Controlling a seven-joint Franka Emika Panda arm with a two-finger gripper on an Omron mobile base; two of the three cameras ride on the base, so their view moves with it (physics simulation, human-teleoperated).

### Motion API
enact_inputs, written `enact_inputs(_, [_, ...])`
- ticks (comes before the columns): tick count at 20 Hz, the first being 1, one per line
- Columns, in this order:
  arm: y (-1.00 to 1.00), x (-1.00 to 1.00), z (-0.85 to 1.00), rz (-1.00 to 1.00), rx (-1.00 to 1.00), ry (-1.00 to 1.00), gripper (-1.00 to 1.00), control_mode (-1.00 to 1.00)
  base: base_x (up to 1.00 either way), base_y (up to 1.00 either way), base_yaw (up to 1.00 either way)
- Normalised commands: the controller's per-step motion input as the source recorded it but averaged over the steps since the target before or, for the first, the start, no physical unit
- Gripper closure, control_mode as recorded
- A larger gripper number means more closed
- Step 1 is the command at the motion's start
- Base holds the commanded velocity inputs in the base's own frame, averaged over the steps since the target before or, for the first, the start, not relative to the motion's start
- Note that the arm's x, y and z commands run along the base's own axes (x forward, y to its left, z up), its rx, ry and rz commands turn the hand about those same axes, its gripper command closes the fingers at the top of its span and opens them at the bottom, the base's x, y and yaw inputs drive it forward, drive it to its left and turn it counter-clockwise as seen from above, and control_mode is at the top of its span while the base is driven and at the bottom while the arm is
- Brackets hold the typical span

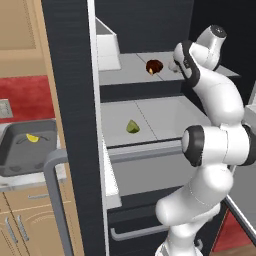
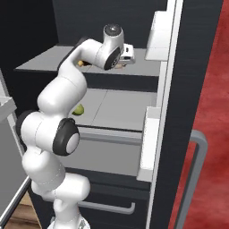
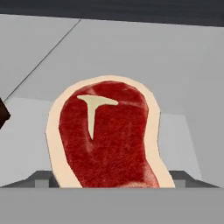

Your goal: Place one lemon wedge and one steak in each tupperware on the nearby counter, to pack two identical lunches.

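Open fridge shelves, flat and grey, fill the left base view: a dark item point(image 1: 154, 66) on the upper shelf point(image 1: 130, 67), a green wedge point(image 1: 132, 126) below, and far left a grey tupperware point(image 1: 20, 150) holding another wedge point(image 1: 32, 138). Right base view shows the gripper point(image 2: 126, 56) over the upper shelf. Hand view: marbled red steak point(image 3: 107, 140) with a pale fat rim lies close; whether the jaws are apart or together I cannot tell.

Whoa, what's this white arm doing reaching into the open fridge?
The arm is stretched onto the fridge's upper shelf, its hand right at a raw steak lying there. From the hand's own camera the steak lies very close ahead, flat on the shelf. Whether the hand is open or shut cannot be seen, and nothing shows it lifted. A green wedge sits on the shelf below. On the counter beside the fridge, a grey tupperware already has one lemon wedge in it.
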Motion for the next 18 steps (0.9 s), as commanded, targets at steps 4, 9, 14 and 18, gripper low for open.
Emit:
enact_inputs(4, [0.0, -0.32, -0.06, 0.0, 0.0, -0.05, 1.0, -1.0, 0.0, 0.0, 0.0])
enact_inputs(9, [0.22, -1.0, -0.09, 0.02, -0.01, -0.32, 1.0, -1.0, 0.0, 0.0, 0.0])
enact_inputs(14, [0.5, -1.0, -0.02, 0.02, -0.06, -0.28, 1.0, -1.0, 0.0, 0.0, 0.0])
enact_inputs(18, [0.39, -1.0, 0.27, 0.05, -0.04, -0.04, 1.0, -1.0, 0.0, 0.0, 0.0])
